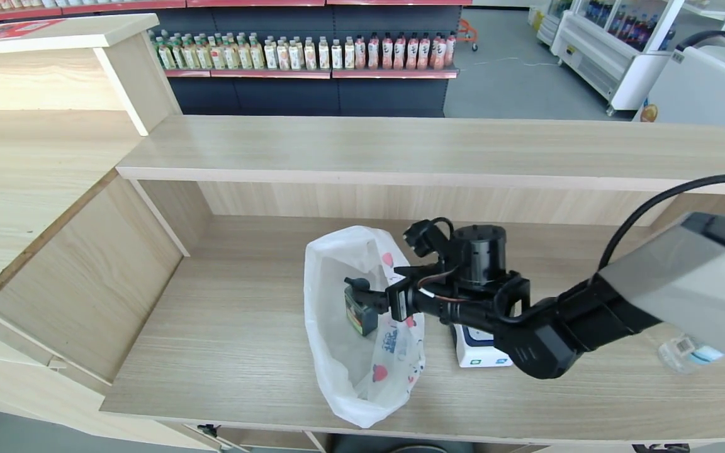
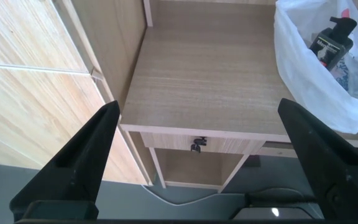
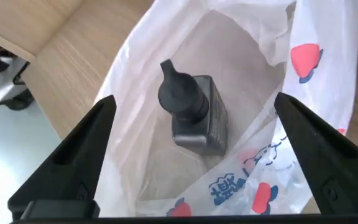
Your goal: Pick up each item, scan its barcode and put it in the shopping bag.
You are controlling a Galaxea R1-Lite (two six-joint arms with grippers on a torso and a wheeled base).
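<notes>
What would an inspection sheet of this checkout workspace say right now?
Surface: wooden counter, raised ledge behind.
Job's things: shopping bag stands open with a dark bottle inside; white box and clear bottle on the counter to its right.
Clutter: nothing seen.
Grippers: right gripper open over the bag's mouth, above the dark bottle; left gripper open, off the counter's front edge.
Cables: black cable arcs over the right arm.
Surroundings: shelf of bottled drinks, chest freezers.
</notes>
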